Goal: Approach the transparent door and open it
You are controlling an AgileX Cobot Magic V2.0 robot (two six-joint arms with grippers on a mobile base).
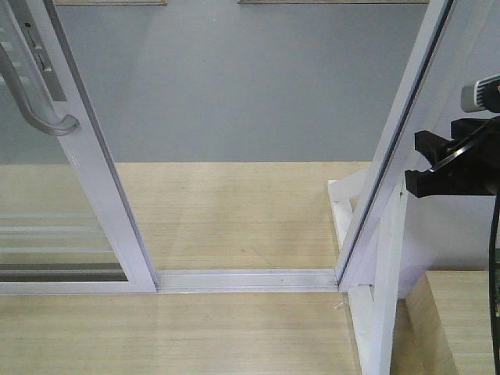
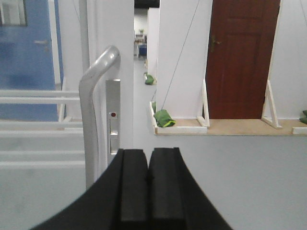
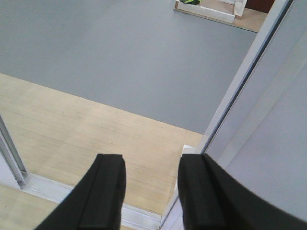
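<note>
Transparent door [image 1: 94, 195]: slid left, wide gap over the floor track [image 1: 246, 279]; opening appears largely done. Left gripper [image 2: 147, 184]: fingers together, empty, beside the handle [image 2: 93, 96]. Right gripper [image 3: 149, 184]: fingers apart, empty.

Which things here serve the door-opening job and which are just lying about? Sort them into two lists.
Job:
transparent door, already slid left
pull handle
floor track
left gripper, shut
right gripper, open

Lying about:
brown door
green bags
blue door
</note>
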